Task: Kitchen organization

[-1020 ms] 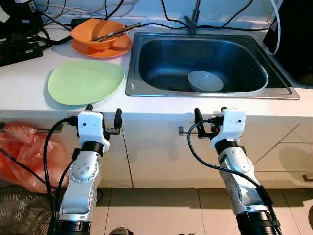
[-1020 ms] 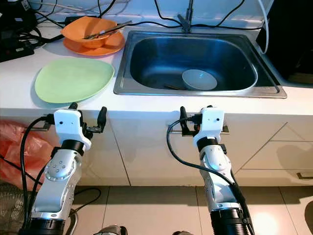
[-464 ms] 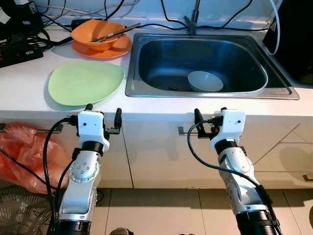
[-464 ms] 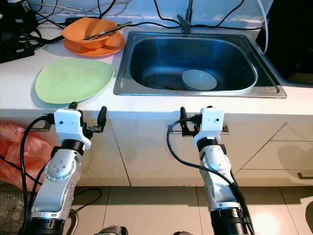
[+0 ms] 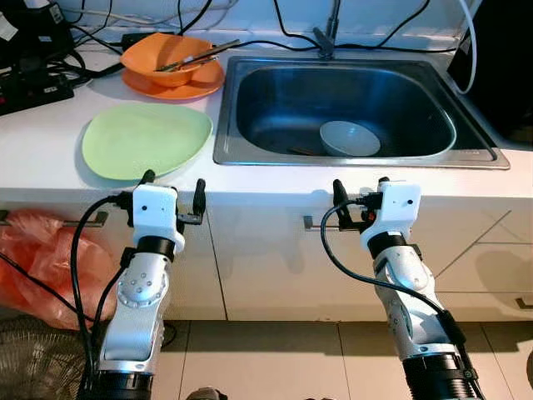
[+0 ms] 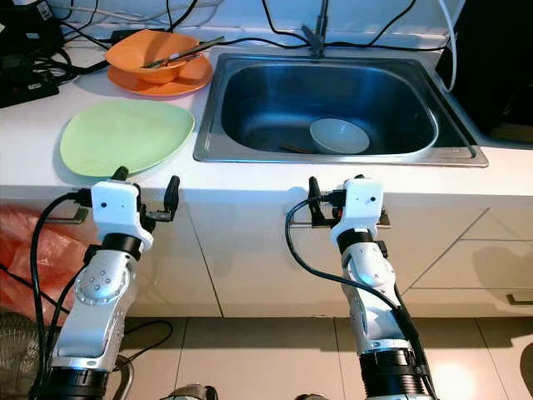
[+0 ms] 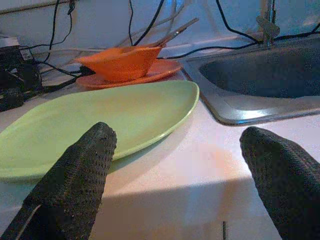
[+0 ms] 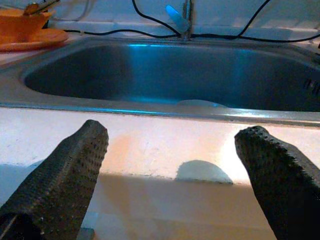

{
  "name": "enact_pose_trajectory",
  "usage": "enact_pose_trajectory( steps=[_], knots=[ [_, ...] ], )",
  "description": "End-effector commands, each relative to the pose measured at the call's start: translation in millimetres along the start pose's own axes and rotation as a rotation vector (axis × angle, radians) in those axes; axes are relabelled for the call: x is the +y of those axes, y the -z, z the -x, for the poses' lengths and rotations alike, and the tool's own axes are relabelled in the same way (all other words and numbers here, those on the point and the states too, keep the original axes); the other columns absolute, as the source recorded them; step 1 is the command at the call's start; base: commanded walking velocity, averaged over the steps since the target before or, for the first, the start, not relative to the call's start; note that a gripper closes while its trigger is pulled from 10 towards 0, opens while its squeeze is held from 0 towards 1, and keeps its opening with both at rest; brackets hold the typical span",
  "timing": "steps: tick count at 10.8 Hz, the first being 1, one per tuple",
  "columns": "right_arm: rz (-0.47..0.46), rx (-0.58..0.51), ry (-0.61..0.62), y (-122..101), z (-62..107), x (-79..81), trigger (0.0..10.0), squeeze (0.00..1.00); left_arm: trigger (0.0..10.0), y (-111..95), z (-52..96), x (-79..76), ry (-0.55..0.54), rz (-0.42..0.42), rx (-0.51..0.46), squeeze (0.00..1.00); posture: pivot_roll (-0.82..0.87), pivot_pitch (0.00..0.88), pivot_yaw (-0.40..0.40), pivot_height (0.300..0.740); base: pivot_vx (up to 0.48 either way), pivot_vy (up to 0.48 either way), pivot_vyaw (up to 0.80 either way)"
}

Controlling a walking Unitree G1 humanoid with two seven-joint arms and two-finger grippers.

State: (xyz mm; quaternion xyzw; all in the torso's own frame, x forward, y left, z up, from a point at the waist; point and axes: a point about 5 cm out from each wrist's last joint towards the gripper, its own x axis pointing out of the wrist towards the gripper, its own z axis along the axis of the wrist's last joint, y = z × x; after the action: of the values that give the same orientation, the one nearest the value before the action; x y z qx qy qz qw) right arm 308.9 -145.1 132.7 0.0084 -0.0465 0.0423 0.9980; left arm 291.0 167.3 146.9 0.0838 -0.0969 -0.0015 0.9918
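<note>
In the middle of the frame, the left gripper [image 5: 173, 185] and right gripper [image 5: 360, 193] waited wide open and empty, so tidying looked not begun: green plate [image 5: 146, 138] left, orange bowl [image 5: 166, 57] upper left, grey bowl [image 5: 350, 137] in the sink [image 5: 229, 150].

You have black cables [image 5: 50, 71] tangled over the counter's far left corner, with more running along the back wall behind the faucet [image 5: 327, 37]. Under the counter's left end an orange plastic bag [image 5: 37, 267] sags beside the white cabinet fronts [image 5: 266, 267]. A metal bar handle [image 5: 310, 222] sits on the cabinet below the sink, and the floor [image 5: 275, 358] is beige tile.
</note>
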Motion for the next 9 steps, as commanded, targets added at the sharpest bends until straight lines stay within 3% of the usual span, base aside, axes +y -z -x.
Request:
enact_pose_trajectory(
  steps=[1, 3, 7, 9],
  knots=[
    [-0.001, -0.017, 0.009, -3.7, -2.6, -2.7, 10.0, 1.00, 10.0, -4.8, -1.3, 0.0, -0.007, 0.002, -0.024, 0.00, 0.11, 0.069, 0.007, 0.740, 0.000, 0.000, 0.00],
    [-0.005, -0.020, 0.003, -4.6, -3.2, -2.5, 10.0, 1.00, 10.0, -7.0, -3.9, 1.3, -0.029, 0.049, -0.028, 0.00, 0.11, 0.068, 0.006, 0.740, 0.000, 0.000, 0.00],
    [-0.009, -0.024, -0.001, -6.3, -3.5, -2.7, 10.0, 1.00, 10.0, -16.3, -13.3, 10.5, -0.043, -0.018, -0.065, 0.00, 0.10, 0.068, 0.008, 0.740, 0.000, 0.000, 0.00],
    [-0.031, -0.024, -0.017, -9.2, -4.3, 0.0, 10.0, 1.00, 10.0, -9.5, -24.4, 19.1, 0.039, -0.183, 0.014, 0.00, 0.10, 0.072, 0.008, 0.740, 0.000, 0.000, 0.00]
  ],
)
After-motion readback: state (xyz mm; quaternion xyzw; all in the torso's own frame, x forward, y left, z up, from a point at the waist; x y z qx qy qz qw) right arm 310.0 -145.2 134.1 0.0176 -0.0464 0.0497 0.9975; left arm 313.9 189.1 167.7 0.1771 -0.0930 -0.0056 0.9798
